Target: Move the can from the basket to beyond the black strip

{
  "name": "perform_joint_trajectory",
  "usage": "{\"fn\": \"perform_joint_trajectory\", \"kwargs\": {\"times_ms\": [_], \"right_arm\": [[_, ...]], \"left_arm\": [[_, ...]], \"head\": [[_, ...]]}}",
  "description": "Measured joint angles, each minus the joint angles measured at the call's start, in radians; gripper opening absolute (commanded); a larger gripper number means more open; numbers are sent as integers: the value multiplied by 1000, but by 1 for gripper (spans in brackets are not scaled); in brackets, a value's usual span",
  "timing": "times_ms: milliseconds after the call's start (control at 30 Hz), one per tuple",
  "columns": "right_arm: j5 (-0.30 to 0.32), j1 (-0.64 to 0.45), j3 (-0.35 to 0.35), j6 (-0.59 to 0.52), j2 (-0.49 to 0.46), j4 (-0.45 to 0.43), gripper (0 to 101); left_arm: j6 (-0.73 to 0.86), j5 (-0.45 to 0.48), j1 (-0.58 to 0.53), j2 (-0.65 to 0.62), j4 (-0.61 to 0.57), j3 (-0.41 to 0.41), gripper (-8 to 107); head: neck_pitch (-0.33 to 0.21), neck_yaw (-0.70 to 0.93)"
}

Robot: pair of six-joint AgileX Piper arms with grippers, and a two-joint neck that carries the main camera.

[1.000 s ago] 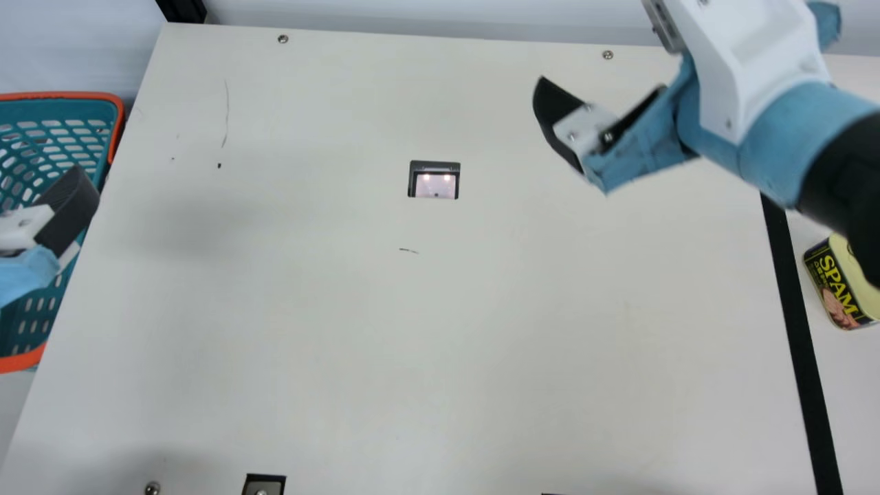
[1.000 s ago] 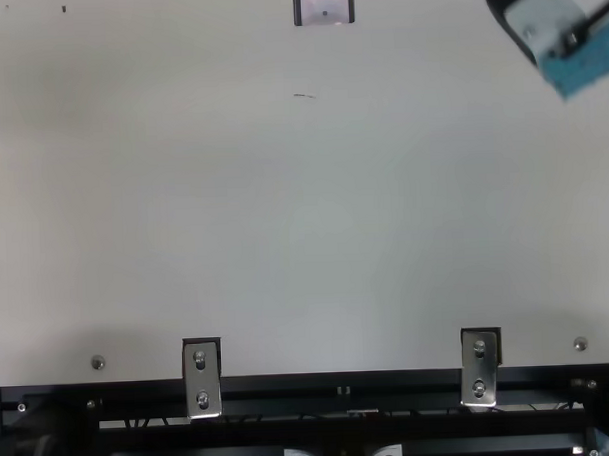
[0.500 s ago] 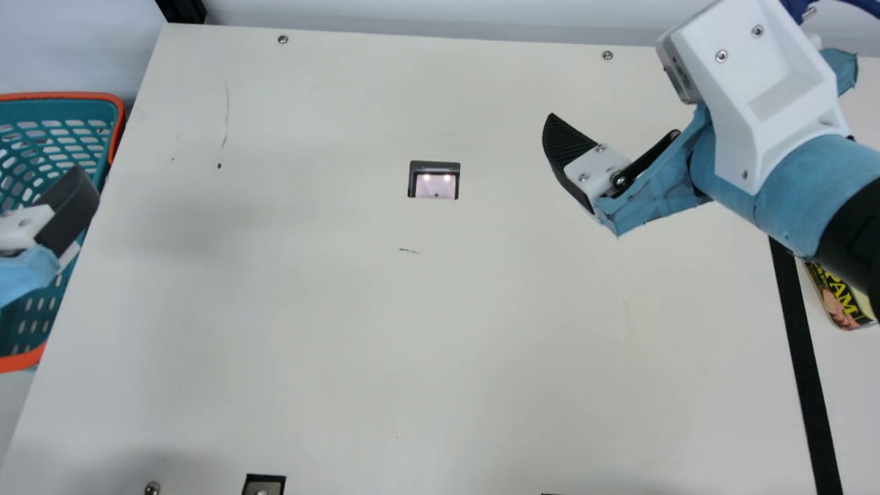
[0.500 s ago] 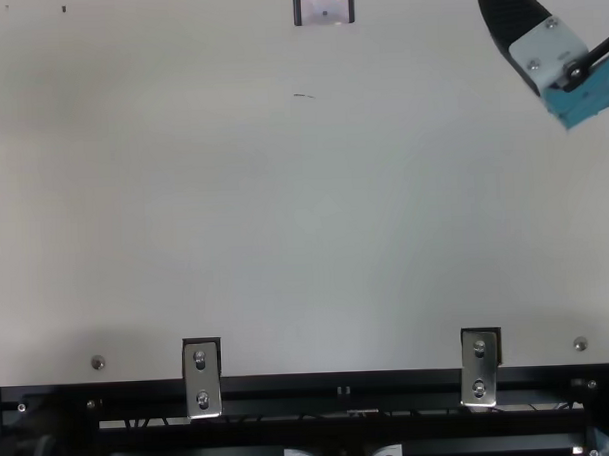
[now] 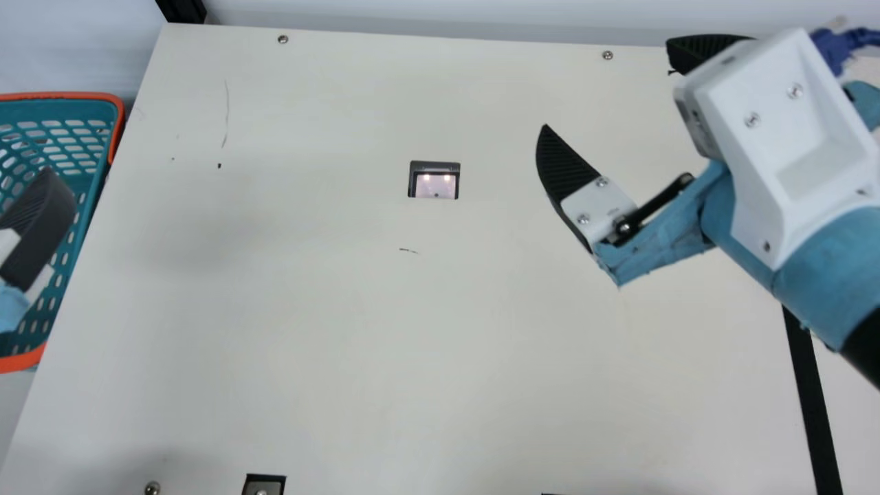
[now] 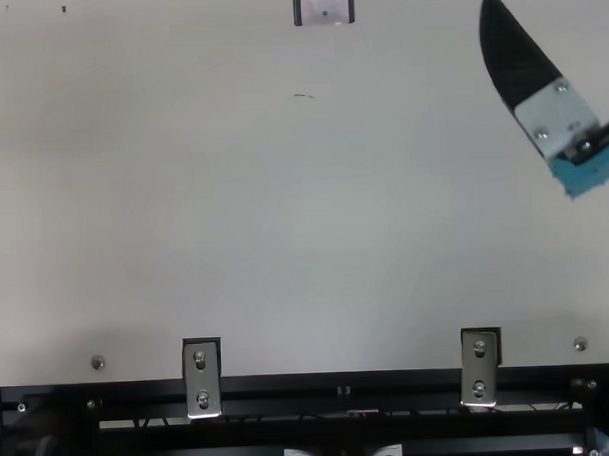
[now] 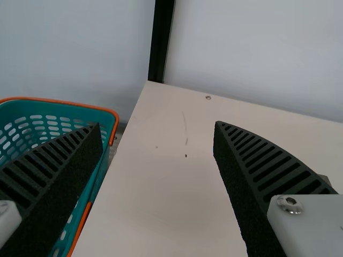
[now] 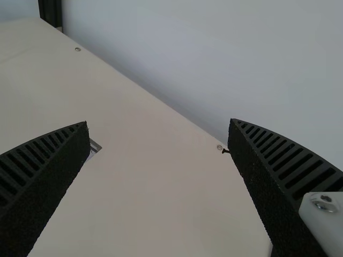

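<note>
Noted at the main view's left, just past the edge of the cream tabletop (image 5: 412, 344): a teal basket (image 5: 103, 96) with an orange rim and perforated walls. Located the left gripper (image 5: 41, 220) at the same side, overlapping the basket in that view; cannot tell the clearance between them. Confirmed by the left wrist view: jaws spread wide. Located the right gripper (image 5: 608, 86) over the far right part of the tabletop in the main view, with jaws likewise spread wide and a blue cable (image 5: 835, 51) near the wrist. Recorded the black strip (image 5: 815, 405) running down the right side of the tabletop, partly behind the right arm (image 5: 825, 268). Observed the can beyond the strip in the main view half a second ago; cannot verify its present position, with that spot now behind the right arm. Recorded also a dark-framed inset (image 5: 434, 168) near the middle of the tabletop's far half, plus, from the top view, two metal brackets (image 6: 202, 377) at the near edge, fixed to a black rail (image 6: 340, 387).
</note>
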Motion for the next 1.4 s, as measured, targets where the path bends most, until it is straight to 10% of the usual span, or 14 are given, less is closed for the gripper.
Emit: {"fn": "perform_joint_trajectory", "kwargs": {"times_ms": [633,1400], "right_arm": [[-49,-104,253,150,-364,-97,101],[50,-211,516,356,-794,-181,101]], "left_arm": [[-8,103,-38,-210,-6,41,90],[-8,103,-38,-210,-6,41,90]], "head": [[0,0],[0,0]]}}
